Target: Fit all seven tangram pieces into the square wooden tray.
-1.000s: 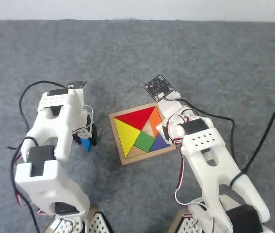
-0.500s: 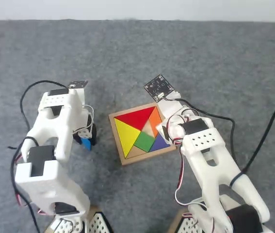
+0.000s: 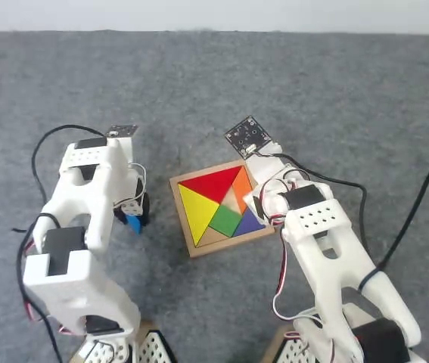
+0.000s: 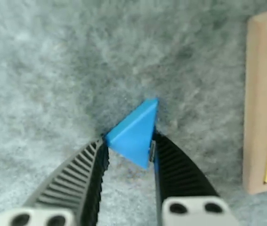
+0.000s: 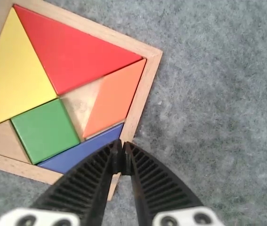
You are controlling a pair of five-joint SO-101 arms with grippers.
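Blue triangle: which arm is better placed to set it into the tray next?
Left. The left gripper is shut on the blue triangle, near the tray. The right gripper is shut on nothing, over the tray's edge.

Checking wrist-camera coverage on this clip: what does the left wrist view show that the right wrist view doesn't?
Left, not right: the left end effector shut on a blue triangle. Right, not left: the right end effector, shut and empty, at the edge of the wooden tray, plus the red triangle, orange piece, green square and dark blue piece in it. Both: that tray, the yellow triangle, the grey carpet.
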